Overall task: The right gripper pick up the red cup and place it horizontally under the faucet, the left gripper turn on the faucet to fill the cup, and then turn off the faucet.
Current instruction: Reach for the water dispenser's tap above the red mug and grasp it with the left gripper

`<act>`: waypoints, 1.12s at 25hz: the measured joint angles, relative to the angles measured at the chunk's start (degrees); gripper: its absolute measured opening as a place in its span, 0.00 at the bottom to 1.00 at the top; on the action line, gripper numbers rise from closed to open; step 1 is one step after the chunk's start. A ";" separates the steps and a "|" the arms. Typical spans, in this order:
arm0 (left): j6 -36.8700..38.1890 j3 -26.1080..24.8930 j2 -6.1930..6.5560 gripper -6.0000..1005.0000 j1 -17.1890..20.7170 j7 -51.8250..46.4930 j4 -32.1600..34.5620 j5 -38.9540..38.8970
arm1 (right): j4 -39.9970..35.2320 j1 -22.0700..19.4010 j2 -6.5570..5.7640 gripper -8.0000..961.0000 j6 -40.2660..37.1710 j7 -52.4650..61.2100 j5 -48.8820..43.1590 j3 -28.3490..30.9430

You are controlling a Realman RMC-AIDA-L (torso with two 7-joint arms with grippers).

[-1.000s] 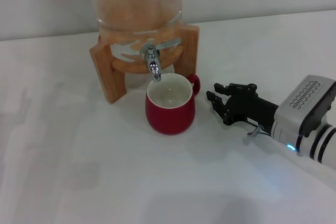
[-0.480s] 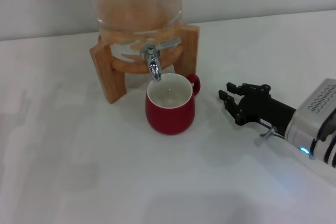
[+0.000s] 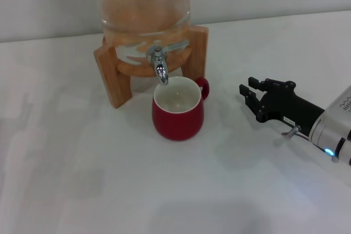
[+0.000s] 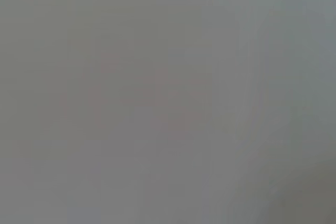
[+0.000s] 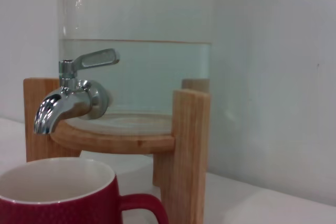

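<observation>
The red cup [image 3: 177, 108] stands upright on the white table [image 3: 82, 163], mouth up, directly below the faucet [image 3: 159, 64], its loop handle turned toward the wooden stand [image 3: 109, 75] and the robot's right. The right gripper [image 3: 251, 93] lies low, well apart from the cup on its right, fingers spread and holding nothing. The right wrist view shows water in the glass dispenser [image 5: 136, 72] and the flat lever pointing sideways; the left wrist view shows only grey
</observation>
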 joint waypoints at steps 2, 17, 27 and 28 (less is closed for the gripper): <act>0.00 0.00 0.00 0.83 -0.02 0.00 0.05 0.00 | 0.00 0.10 -0.03 0.37 -0.03 0.01 0.12 0.72; 0.00 -0.29 0.17 0.83 -0.38 -0.32 -0.14 -0.27 | 0.79 0.00 0.65 0.72 -1.48 -0.28 0.04 9.68; 0.02 -0.42 0.24 0.83 -0.37 -0.36 -0.03 -1.34 | 2.68 0.44 2.09 0.91 -1.49 -2.04 0.05 22.39; 0.04 -0.44 0.25 0.83 -0.37 -0.36 0.01 -1.50 | 2.74 0.44 2.31 0.91 -1.40 -2.92 0.07 24.36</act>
